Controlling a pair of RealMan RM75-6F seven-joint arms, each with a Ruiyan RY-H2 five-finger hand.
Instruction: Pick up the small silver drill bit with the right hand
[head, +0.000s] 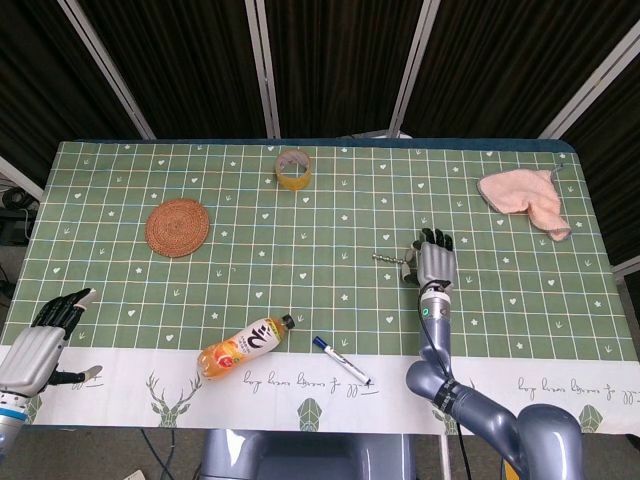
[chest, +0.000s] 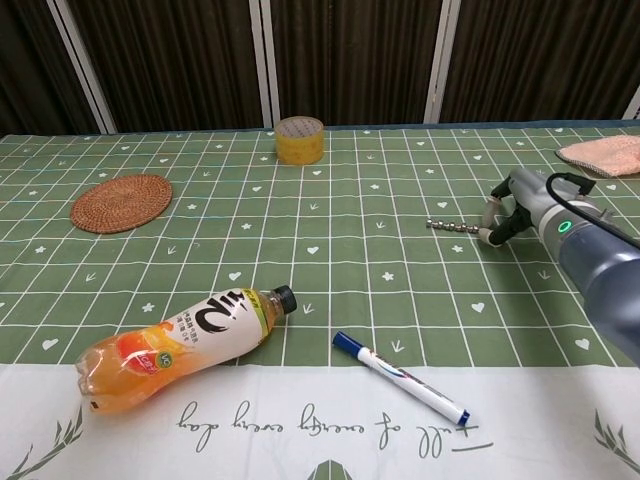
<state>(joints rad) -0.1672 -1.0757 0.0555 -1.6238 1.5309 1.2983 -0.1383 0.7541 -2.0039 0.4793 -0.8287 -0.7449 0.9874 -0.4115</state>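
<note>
Two fingertips of my right hand (chest: 512, 205) close around the near end of the small silver drill bit (chest: 452, 226), right of centre in the chest view; the bit lies flat on the green checked tablecloth (head: 250, 230), its spiral shaft pointing toward frame left, and I cannot tell whether the fingertips already touch it. From the head view the hand (head: 432, 258) sits just right of the bit (head: 386, 258), fingers curled downward with a narrow gap, nothing lifted. My worry is that so thin a round rod, lying flat on cloth, offers little to grip; a pinch landing slightly off its end would likely roll it or skid it leftward. Pressing too low could snag the cloth and drag it along. Caught only at the tip, the bit may well pivot and drop on the lift. My left hand (head: 40, 340) rests idle at the lower left of the head view, fingers loosely extended, holding nothing. Well apart at lower centre lie the blue-capped white marker pen (chest: 400, 378) and the orange juice bottle (chest: 180, 335).
</note>
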